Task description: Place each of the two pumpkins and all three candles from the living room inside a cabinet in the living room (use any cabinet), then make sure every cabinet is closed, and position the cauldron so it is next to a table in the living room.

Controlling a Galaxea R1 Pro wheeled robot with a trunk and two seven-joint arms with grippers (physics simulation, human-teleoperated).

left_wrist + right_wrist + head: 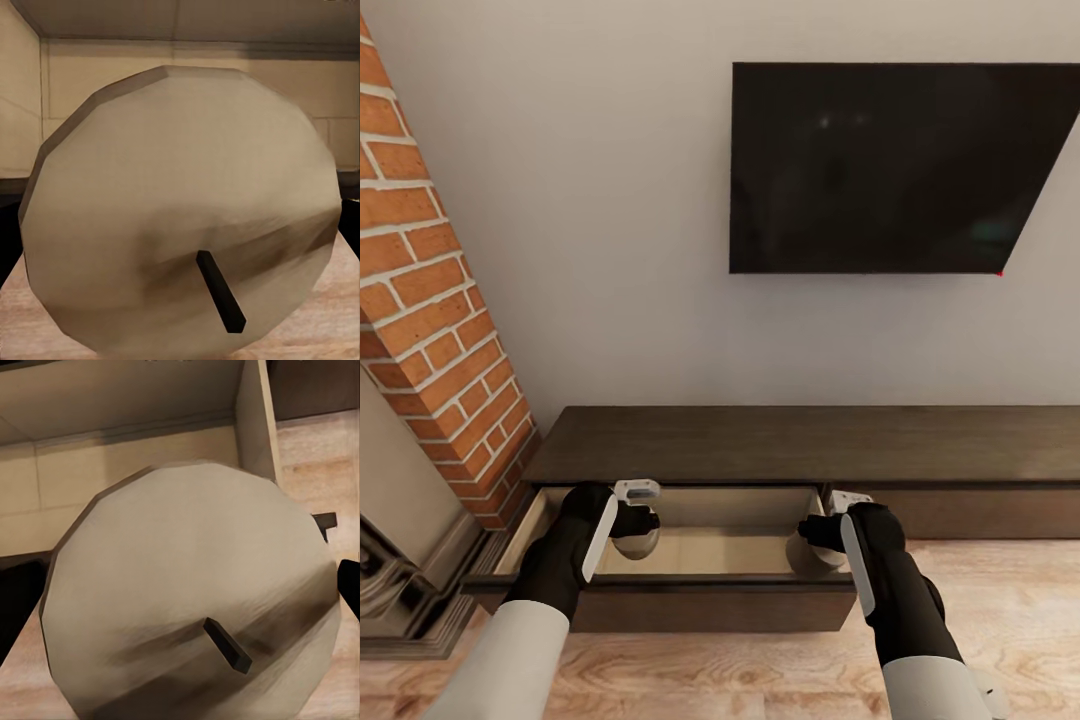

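Both grippers hang over the open drawer of the cabinet (810, 440), each closed around a candle. The left gripper (638, 520) holds its candle (635, 540) above the left part of the pale drawer interior; the right gripper (822, 530) holds the other candle (800, 552) at the drawer's right end, partly over its side wall. The long, dark-brown unit stands against a white wall under a black television (890, 165), with a brick fireplace (430, 330) at its left end. Up close, each wrist view shows a candle's pale flat top (180, 217) (187, 607) with a short dark wick (221, 291) (227, 645).
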